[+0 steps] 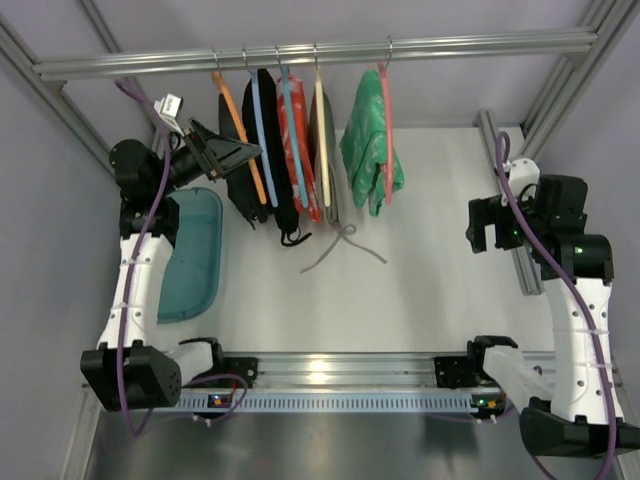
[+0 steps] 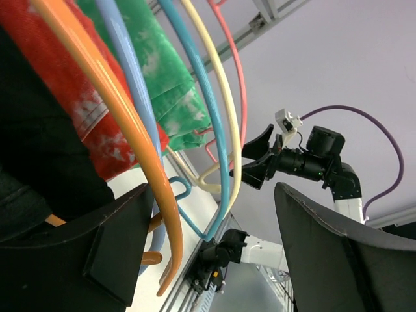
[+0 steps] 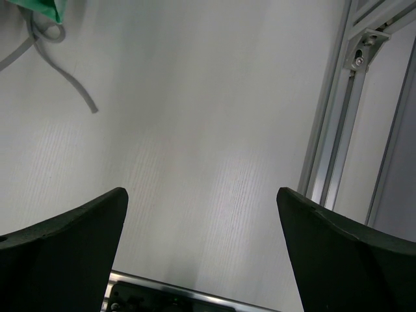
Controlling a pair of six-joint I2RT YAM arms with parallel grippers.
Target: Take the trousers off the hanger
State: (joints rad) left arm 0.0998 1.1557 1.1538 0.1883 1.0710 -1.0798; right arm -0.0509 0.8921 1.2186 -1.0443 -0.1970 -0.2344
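The left claw (image 2: 213, 195) stands with its jaws well apart at the left end of the metal rail (image 1: 420, 45). The smooth orange plastic arc of the hanger (image 2: 117, 110) runs through the gap just beside one matte black finger (image 2: 97, 253); whether anything is touched cannot be told. The trousers (image 1: 241, 196), soft plain black cloth, hang draped on that hanger. The right claw (image 3: 201, 195) gapes wide above the white, finely ribbed table (image 3: 214, 130), gripping nothing.

green garment (image 1: 366, 150) on pink hanger (image 1: 386, 110), red garment (image 1: 304, 160) on the rail (image 1: 450, 45), teal tray (image 1: 195, 255) at left, grey cord (image 1: 345, 237) on table (image 1: 430, 290)
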